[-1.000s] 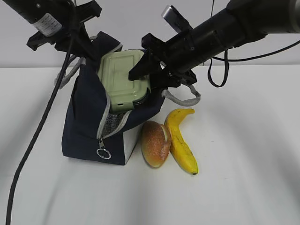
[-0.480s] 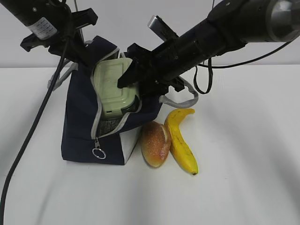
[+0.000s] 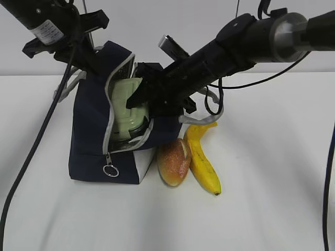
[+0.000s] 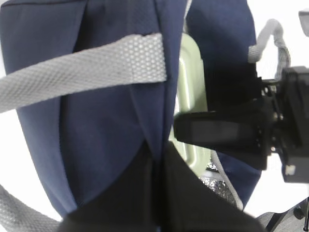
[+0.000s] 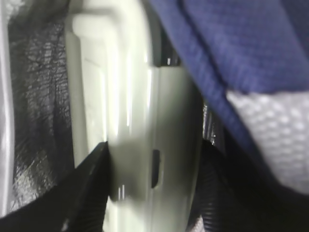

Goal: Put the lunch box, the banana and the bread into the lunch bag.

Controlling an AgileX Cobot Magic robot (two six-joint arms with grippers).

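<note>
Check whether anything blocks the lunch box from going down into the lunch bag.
Nothing visible blocks it. The lunch box, gripped by the right gripper, sits tilted partway inside the lunch bag, whose flap the left gripper holds.

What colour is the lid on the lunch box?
Pale sage green lid, clearest in the exterior view.

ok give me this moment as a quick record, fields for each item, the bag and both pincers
lunch box: on edge, partly inside the bag's opening, pale green lid facing the camera
lunch bag: upright on the table, zipper open, ring pull at the bottom
right pincer: shut on the lunch box, reaching into the opening
left pincer: clamped on the bag's top edge, holding it open
bread: on the table against the bag's right side
banana: on the table, touching the bread's right side
done: nothing fully packed yet
</note>
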